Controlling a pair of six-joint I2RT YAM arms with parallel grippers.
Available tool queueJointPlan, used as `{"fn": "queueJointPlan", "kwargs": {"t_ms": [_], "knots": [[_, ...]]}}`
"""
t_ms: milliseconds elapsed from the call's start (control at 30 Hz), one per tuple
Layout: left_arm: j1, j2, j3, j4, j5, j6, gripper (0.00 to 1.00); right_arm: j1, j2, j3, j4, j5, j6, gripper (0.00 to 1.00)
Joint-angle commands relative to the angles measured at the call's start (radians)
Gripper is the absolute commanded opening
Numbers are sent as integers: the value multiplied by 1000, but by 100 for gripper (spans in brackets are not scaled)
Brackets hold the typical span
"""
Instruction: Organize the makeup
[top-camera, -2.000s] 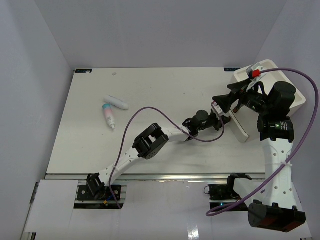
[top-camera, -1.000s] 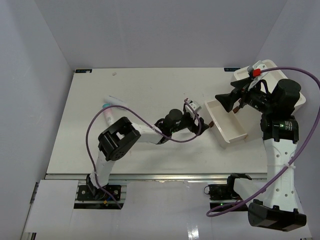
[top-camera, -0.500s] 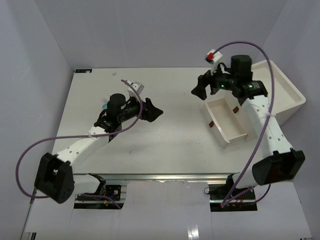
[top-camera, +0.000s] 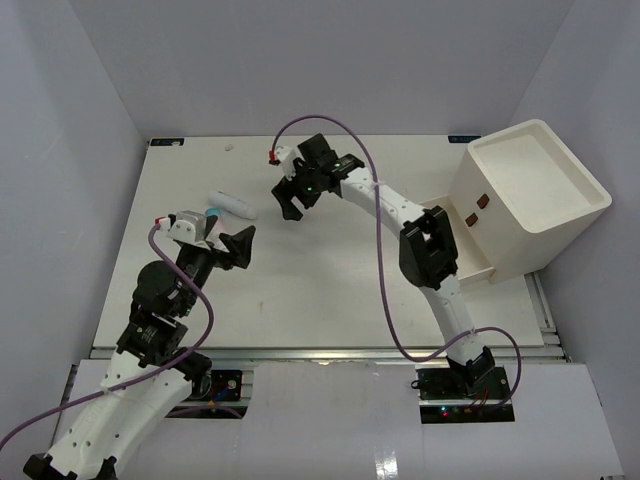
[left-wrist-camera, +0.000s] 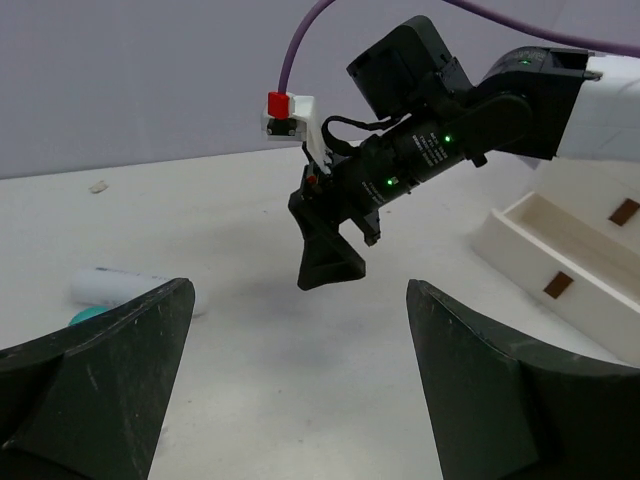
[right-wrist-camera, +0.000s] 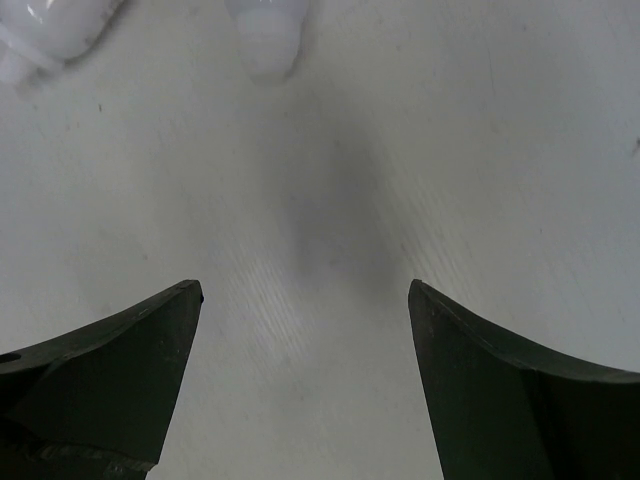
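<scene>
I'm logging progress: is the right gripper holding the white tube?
No. The right gripper is open and empty; the white tube lies on the table, apart from it.

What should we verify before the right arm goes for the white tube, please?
1. Right gripper open and empty: ok.
2. Left gripper open, holding nothing: ok.
3. White tube lying free on the table: ok.
4. Teal-capped tube clear of the white tube: cannot tell, it is mostly hidden.
5. Drawer open to take items: ok.
</scene>
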Motion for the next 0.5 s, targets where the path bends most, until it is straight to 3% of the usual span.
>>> {"fn": "queueJointPlan", "kwargs": {"t_ms": [0,167,467], "knots": [[8,-7,-18,-21,-152,47,98,60,109,186,226,64,130,90],[11,-29,-25,-20,-181,52,98,94,209,197,382,56,169,90],[20,-32,-28,-19,-182,52,98,114,354,317,471,96,180,91]]}}
